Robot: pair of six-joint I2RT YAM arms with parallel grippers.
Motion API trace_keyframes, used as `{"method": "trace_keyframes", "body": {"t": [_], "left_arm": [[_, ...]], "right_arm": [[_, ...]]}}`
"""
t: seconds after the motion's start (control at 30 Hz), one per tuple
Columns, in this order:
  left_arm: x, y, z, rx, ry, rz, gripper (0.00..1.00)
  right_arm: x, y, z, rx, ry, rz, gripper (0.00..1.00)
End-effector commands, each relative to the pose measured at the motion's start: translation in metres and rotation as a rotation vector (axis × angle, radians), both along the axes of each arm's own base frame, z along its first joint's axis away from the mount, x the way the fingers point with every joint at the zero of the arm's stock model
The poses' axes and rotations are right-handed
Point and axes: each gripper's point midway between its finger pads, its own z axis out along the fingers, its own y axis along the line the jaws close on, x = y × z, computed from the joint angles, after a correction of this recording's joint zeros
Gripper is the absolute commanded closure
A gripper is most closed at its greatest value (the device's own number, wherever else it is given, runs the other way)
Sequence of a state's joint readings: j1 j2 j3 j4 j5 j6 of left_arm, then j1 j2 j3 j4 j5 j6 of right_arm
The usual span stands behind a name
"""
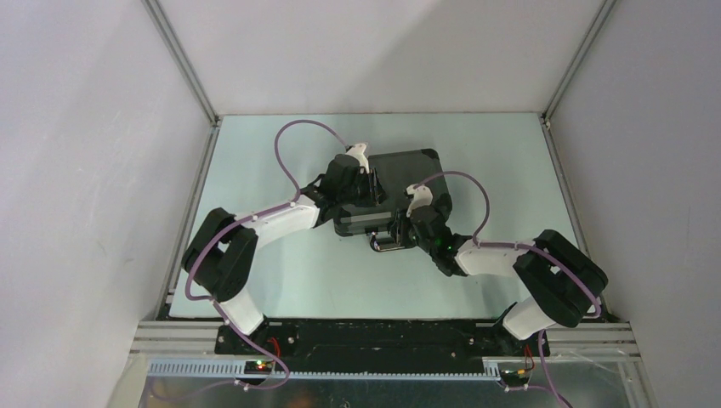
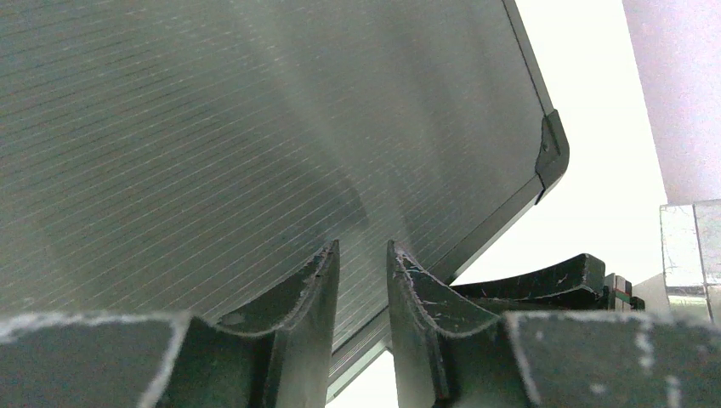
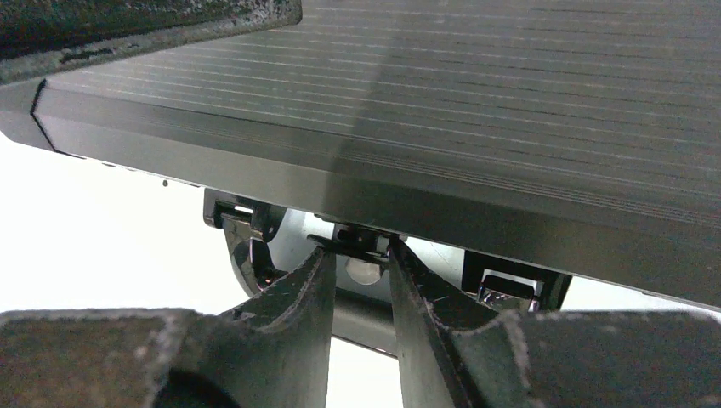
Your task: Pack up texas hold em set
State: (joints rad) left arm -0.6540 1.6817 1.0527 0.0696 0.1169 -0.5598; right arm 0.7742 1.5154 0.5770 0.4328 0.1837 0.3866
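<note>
Briefcase (image 1: 406, 172) closed, flat on table (image 1: 272, 280), mid-table between both arms. Long axis roughly left-right, slightly skewed; handle (image 1: 387, 246) side faces near edge. Left gripper (image 2: 363, 255) low over ribbed lid near case's left end, fingers narrowly apart, nothing between them. Right gripper (image 3: 361, 253) at case's front edge, tips flanking small fitting above handle, gap narrow; gripping or merely beside it, cannot tell. Corner cap (image 2: 553, 155) beyond left fingers.
</note>
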Motion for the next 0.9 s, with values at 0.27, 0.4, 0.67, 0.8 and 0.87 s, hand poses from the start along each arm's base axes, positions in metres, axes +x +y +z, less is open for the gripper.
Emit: {"method": "trace_keyframes", "body": {"t": [0.27, 0.4, 0.67, 0.8, 0.87], "left_arm": [[-0.037, 0.025, -0.068, 0.161, 0.197, -0.017, 0.66], [-0.038, 0.026, -0.070, 0.162, 0.200, -0.016, 0.67], [-0.038, 0.026, -0.069, 0.161, 0.200, -0.018, 0.67], [-0.036, 0.025, -0.063, 0.158, 0.190, -0.014, 0.66], [-0.035, 0.026, -0.059, 0.156, 0.181, -0.009, 0.66]], "right_arm": [[0.033, -0.009, 0.056, 0.047, -0.153, -0.093, 0.65], [0.033, -0.013, 0.060, 0.046, -0.159, -0.101, 0.65], [0.031, -0.022, 0.062, 0.027, -0.149, -0.120, 0.64], [0.027, -0.027, 0.065, 0.017, -0.150, -0.130, 0.63], [0.023, -0.030, 0.069, 0.022, -0.158, -0.132, 0.63]]}}
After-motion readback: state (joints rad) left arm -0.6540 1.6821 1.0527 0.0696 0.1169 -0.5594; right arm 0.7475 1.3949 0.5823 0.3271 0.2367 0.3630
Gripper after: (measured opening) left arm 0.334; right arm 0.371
